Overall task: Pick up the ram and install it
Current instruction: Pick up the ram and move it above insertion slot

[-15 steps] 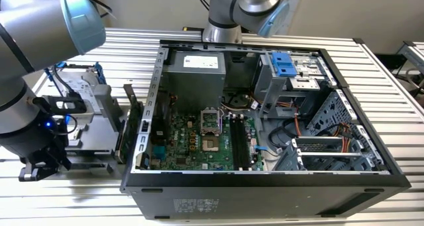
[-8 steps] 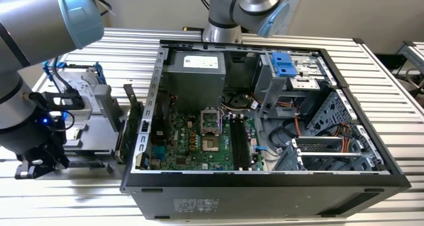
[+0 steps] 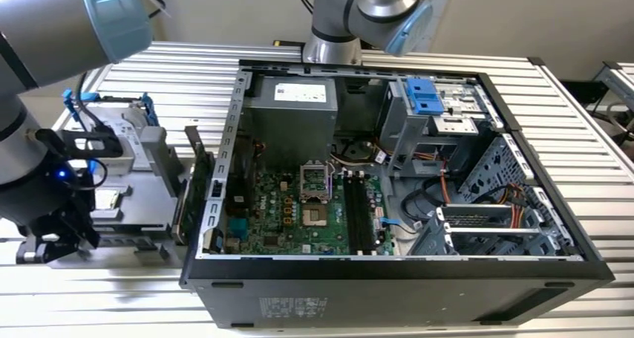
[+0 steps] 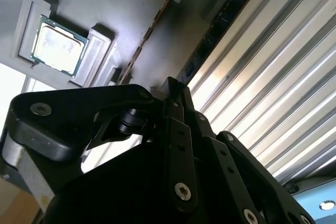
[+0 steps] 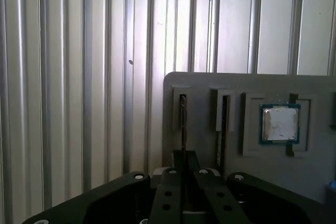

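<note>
The ram [image 5: 182, 121] is a thin dark stick standing on edge in the slot nearest the edge of a grey holder plate [image 5: 205, 85]. The second wrist view shows the ram's [image 4: 220, 24] dark green face. My gripper [image 5: 185, 155] has its fingers pressed together on the stick's near end, as the second wrist view also shows at the gripper [image 4: 172, 83]. In the exterior view the gripper [image 3: 70, 238] hangs low at the exterior view's left, beside the holder. The black motherboard slots [image 3: 358, 208] lie inside the open computer case [image 3: 396, 271].
A second thin stick [image 5: 224, 124] stands in the neighbouring slot, and a processor chip [image 5: 281, 124] lies beyond it. A hard drive in a blue frame [image 3: 109, 122] stands at the back of the holder, and a green expansion card [image 3: 195, 178] stands between holder and case. The table [image 3: 584, 108] is ribbed metal.
</note>
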Controlling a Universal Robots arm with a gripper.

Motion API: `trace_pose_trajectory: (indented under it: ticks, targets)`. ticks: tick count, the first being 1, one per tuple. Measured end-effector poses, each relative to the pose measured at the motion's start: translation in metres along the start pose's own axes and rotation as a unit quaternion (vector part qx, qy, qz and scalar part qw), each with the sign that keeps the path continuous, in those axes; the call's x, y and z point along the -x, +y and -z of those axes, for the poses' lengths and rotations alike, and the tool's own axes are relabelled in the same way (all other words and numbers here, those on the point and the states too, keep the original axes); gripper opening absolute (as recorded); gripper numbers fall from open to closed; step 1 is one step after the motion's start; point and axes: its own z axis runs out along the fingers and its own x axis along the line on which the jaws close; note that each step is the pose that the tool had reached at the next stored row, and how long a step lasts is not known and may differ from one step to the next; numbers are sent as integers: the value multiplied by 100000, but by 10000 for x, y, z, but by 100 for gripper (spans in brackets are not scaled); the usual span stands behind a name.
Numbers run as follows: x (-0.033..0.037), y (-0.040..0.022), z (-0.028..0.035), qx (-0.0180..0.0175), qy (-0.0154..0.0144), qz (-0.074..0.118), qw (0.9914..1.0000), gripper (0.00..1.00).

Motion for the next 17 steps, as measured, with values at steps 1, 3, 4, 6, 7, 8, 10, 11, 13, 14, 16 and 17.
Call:
trace_pose_trajectory:
  ticks: [1,3,4,6,7,8,10,11,13,14,16,17]
  targets:
    - [0,0,11,-1,-2,-1,100000,0]
    - [1,0,35,0,0,-1,100000,0]
    - [1,1,45,0,-1,0,100000,0]
    - [1,1,67,-4,-3,0,100000,0]
    - [1,1,80,-4,-2,2,100000,0]
    - [1,1,92,-7,-6,2,100000,0]
    - [1,2,118,-1,-2,2,100000,0]
    - [1,2,130,-3,-4,2,100000,0]
    - [2,2,150,-1,-2,1,100000,0]
    - [2,3,159,-1,-1,1,100000,0]
    - [2,3,176,0,0,1,100000,0]
    - [2,3,184,0,1,1,100000,0]
